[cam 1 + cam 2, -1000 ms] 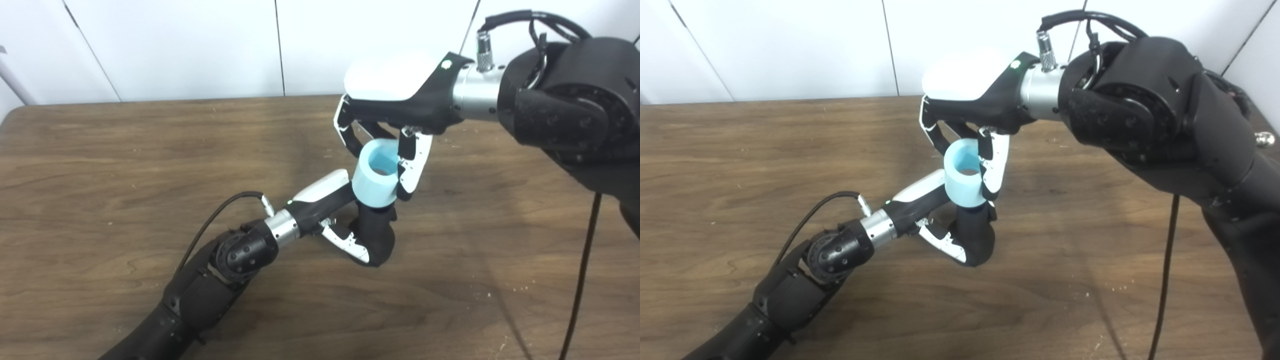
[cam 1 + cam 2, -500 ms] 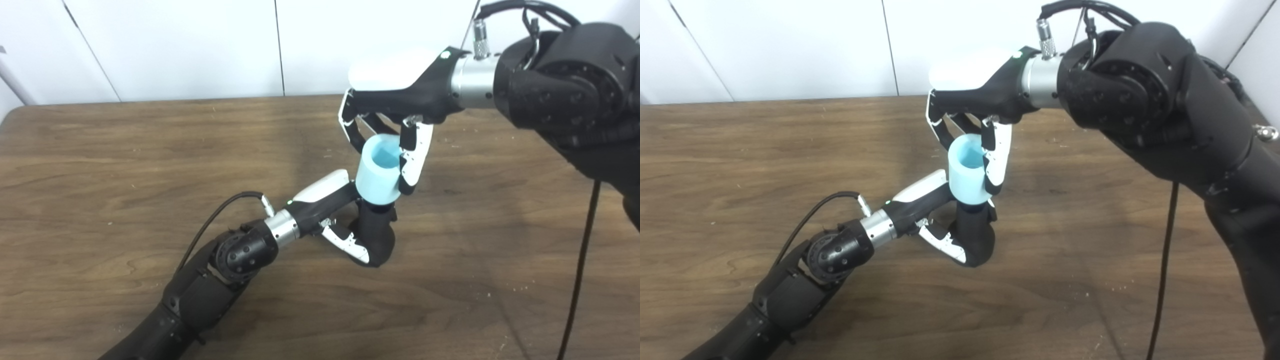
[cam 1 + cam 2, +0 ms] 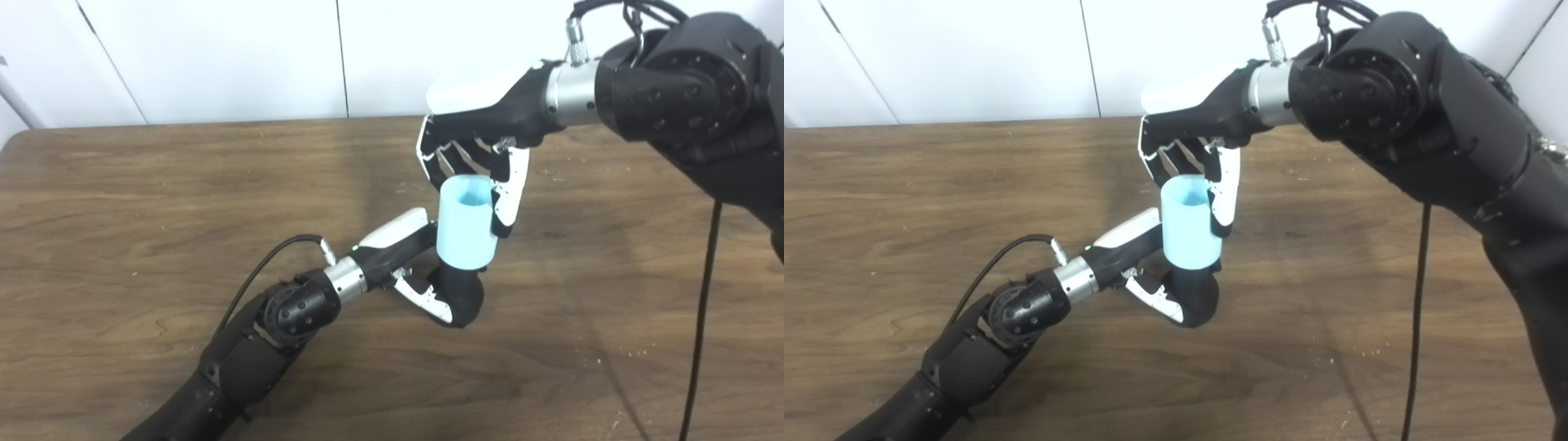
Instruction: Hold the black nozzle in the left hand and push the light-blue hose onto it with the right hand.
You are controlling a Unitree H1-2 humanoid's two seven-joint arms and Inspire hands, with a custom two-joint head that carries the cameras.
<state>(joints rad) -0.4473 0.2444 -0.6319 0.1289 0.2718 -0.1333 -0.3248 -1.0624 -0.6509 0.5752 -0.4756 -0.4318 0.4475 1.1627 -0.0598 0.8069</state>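
Note:
The black nozzle (image 3: 460, 294) stands upright on the wooden table (image 3: 122, 202), with my left hand (image 3: 409, 260) shut around its lower body. A light-blue hose piece (image 3: 467, 222), a short open tube, sits upright over the nozzle's top and hides it. My right hand (image 3: 484, 144) comes down from above, its fingers closed around the hose's upper part, thumb on the right side. The same stack shows in the right eye view, with the hose (image 3: 1188, 223) above the nozzle (image 3: 1193, 295).
White wall panels (image 3: 245, 55) rise behind the table's far edge. A black cable (image 3: 698, 343) hangs from my right arm down the right side. A thin cable (image 3: 269, 263) loops out of my left wrist. Bare wood lies left and front.
My right hand has turned the hose from a tilt toward the camera to upright and lowered it further over the nozzle. The left hand and nozzle have stayed put.

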